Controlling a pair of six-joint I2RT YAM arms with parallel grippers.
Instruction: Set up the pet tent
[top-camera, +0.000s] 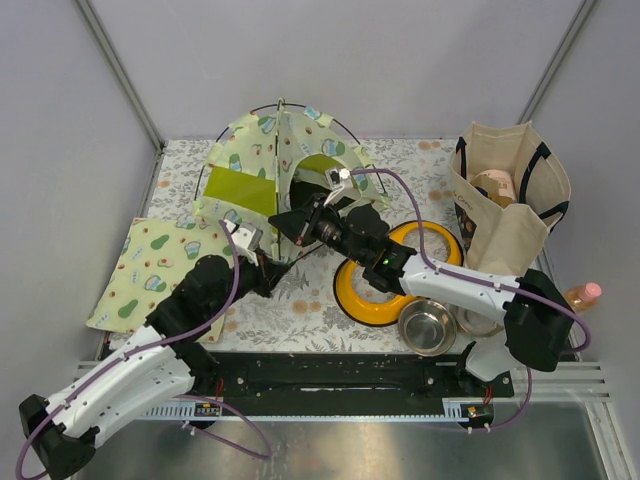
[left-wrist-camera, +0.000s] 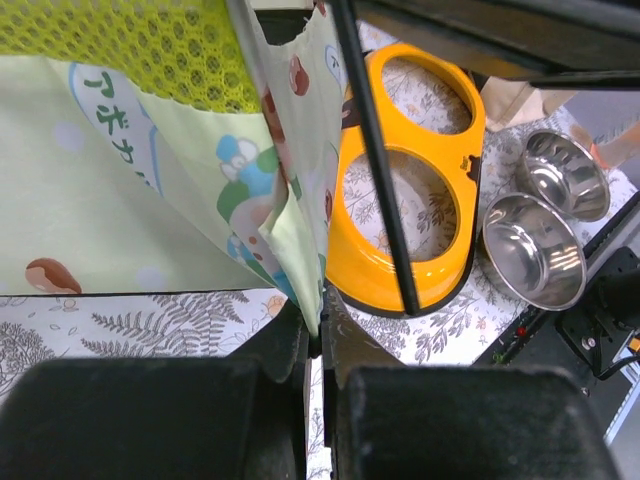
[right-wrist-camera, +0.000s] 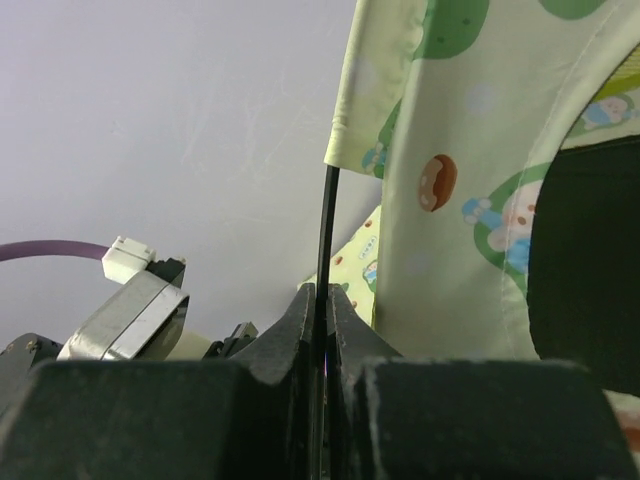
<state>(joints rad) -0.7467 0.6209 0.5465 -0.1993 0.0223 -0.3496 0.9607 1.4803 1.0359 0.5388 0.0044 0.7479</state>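
Note:
The pet tent (top-camera: 262, 165) stands partly raised at the back middle: avocado-print fabric, lime-green panels, thin black poles arching over it. My left gripper (top-camera: 278, 268) is at its near front edge and is shut on a corner of the tent fabric (left-wrist-camera: 300, 250); the pinch shows in the left wrist view (left-wrist-camera: 322, 305). My right gripper (top-camera: 280, 223) reaches in from the right and is shut on a thin black pole (right-wrist-camera: 327, 220) just below the fabric sleeve (right-wrist-camera: 450, 150); its jaws (right-wrist-camera: 322, 300) clamp the pole. A black pole (left-wrist-camera: 375, 150) crosses the left wrist view.
A flat avocado-print mat (top-camera: 150, 268) lies at the left. An orange two-hole feeder (top-camera: 385, 295) lies under the right arm, also in the left wrist view (left-wrist-camera: 445, 150). Two steel bowls (left-wrist-camera: 535, 250), a tote bag (top-camera: 505, 200) and a bottle (top-camera: 583, 295) are at the right.

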